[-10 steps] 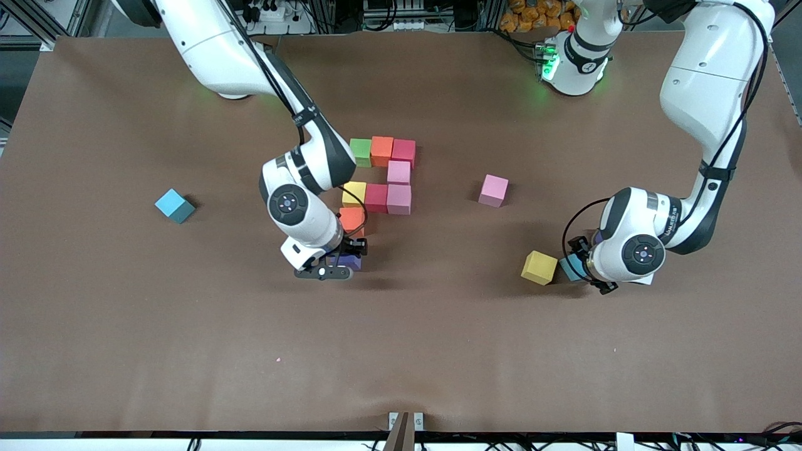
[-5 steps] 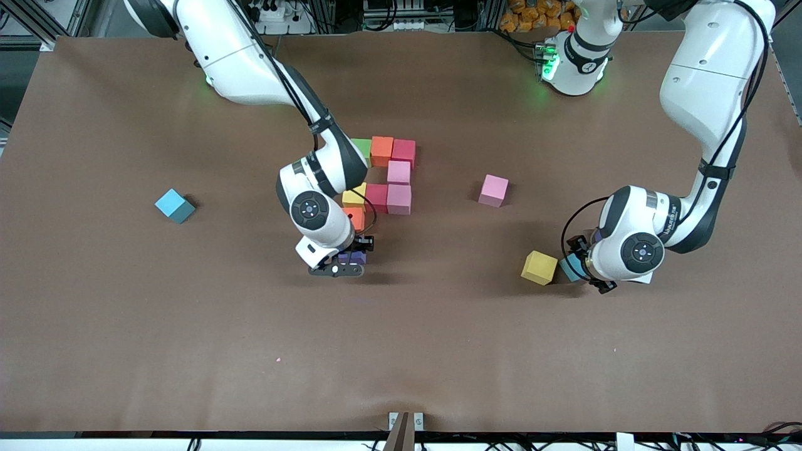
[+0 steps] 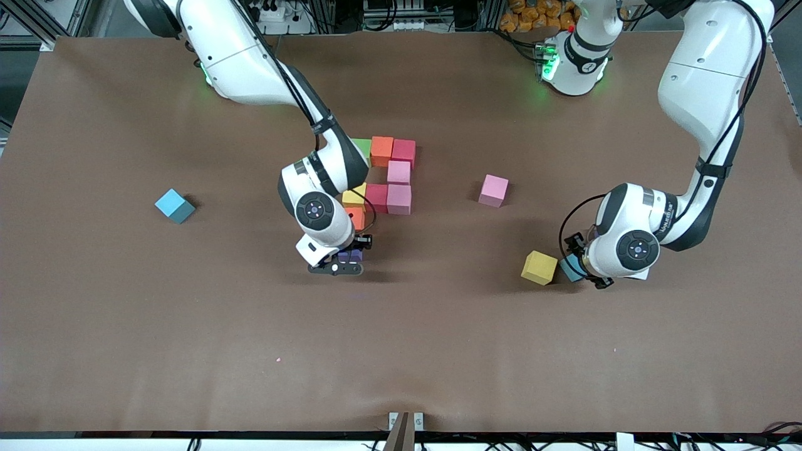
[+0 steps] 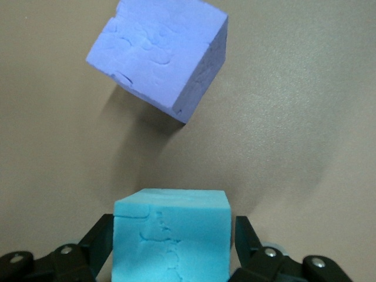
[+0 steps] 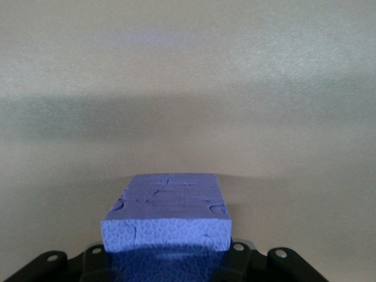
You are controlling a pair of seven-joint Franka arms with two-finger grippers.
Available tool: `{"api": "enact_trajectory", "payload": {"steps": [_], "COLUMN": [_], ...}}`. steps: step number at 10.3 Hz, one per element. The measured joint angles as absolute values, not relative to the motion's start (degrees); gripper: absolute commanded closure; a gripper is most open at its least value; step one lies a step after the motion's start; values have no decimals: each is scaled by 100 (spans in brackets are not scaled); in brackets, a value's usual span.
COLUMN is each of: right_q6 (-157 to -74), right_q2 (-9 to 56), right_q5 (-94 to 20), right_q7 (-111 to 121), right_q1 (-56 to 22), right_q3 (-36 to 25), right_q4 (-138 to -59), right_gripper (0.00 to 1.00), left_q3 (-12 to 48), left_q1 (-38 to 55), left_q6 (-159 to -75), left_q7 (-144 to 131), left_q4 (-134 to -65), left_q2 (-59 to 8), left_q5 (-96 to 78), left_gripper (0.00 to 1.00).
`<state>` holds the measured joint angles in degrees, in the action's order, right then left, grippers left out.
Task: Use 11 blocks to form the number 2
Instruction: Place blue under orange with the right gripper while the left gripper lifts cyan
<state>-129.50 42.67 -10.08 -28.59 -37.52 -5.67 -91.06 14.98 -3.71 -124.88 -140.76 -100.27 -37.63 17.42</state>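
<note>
Brown table [image 3: 125, 326], cluttered metal framing above

**Fourteen foam blocks [image 3: 398, 199] and two robot arms [image 3: 326, 169] share one table [image 3: 401, 351].**
Three pink cubes [image 3: 493, 190]; two red cubes [image 3: 403, 152], two orange cubes [image 3: 381, 150], two yellow cubes [image 3: 539, 267], two light blue cubes [image 3: 174, 205], two purple cubes [image 4: 158, 53]; one green cube [image 3: 363, 145].

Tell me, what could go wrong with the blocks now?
The right end effector holds the purple block right beside the orange block of the half-built 2; a bump could shove it crooked. The left end effector is at a light blue block that sits close to the loose yellow block, so lifting might knock it.
</note>
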Motion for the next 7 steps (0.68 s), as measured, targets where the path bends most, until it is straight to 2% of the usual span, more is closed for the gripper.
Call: {"api": "enact_trajectory", "payload": {"steps": [5,6,7], "right_q6": [-12947,-12948,-12949], "right_q2": [4267,4267,4267], "right_q5": [-982,-982,-978], "right_q7": [-2892,-2893,-2893], "right_q1": [-3805,-3808,-3814], "right_q3": [-586,-587,-589], "right_q4": [-9112,-9112,-9115], "right_gripper": [92,89,76], "left_q3": [1528,1553,1581], "left_q1": [-231,-187,-171], "left_q6": [-12584,-12586,-12585], "left_q7": [-14051,-13940,-13757], "left_q4": [-9920,-9847,-9777], "left_q2": [-3699,-3639,-3558], "left_q5": [1914,1987,1998], "left_gripper": [80,80,80]}}
